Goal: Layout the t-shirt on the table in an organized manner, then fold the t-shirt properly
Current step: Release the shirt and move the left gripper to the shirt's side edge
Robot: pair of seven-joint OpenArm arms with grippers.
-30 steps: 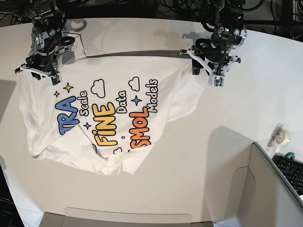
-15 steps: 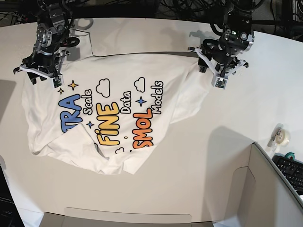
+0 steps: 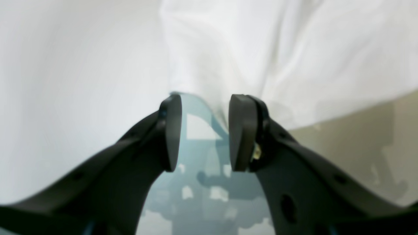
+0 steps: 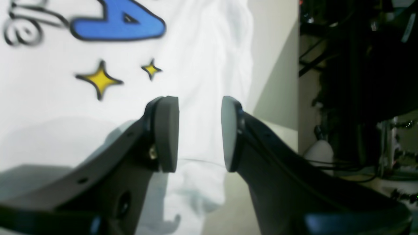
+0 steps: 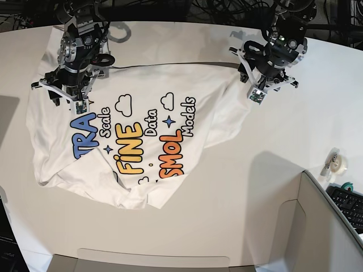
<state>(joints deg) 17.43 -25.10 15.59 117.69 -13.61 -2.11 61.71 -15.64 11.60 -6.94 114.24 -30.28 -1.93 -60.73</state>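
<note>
The white t-shirt (image 5: 142, 136) lies print side up on the table (image 5: 266, 147), its lower hem bunched and wrinkled. My right gripper (image 5: 61, 96) hovers over the shirt's upper left part. In the right wrist view that gripper (image 4: 200, 133) is open above plain cloth, near yellow stars (image 4: 99, 80) and a blue letter (image 4: 117, 24). My left gripper (image 5: 254, 85) is at the shirt's upper right corner. In the left wrist view it (image 3: 204, 130) is open, and the shirt's edge (image 3: 261, 65) lies just past its tips. Neither grips anything.
A tape roll (image 5: 337, 162) sits near the table's right edge. Grey box walls (image 5: 323, 226) and a keyboard (image 5: 349, 205) stand at the lower right. A cardboard flap (image 5: 153, 260) runs along the front. Dark cables (image 5: 187, 8) hang behind the table.
Both arms have shifted to the right in the base view, the right wrist arm further onto the shirt. The shirt's top edge has slid slightly right with them.
</note>
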